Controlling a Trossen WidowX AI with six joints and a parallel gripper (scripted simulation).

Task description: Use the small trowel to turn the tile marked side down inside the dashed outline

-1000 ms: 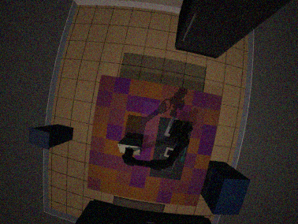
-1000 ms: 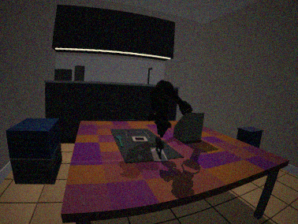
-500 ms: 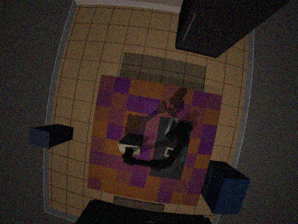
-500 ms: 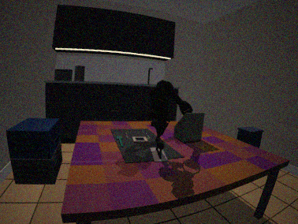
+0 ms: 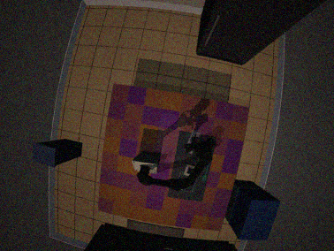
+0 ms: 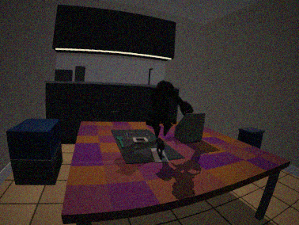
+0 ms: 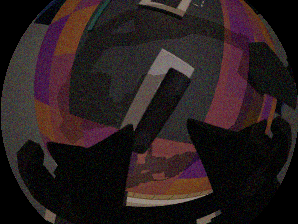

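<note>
While the gripper [image 5: 193, 144] [image 6: 162, 134] [image 7: 160, 125] stands spread, gripping nothing, the trowel's dark handle [image 6: 160, 146] [image 7: 164, 107] extends ahead of its fingertips. Tile [image 6: 134, 139] [image 7: 161, 9] lies farther out.

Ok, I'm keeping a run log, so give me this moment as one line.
gripper: open, fingers apart | trowel: in front of the fingers | tile: on mat
</note>
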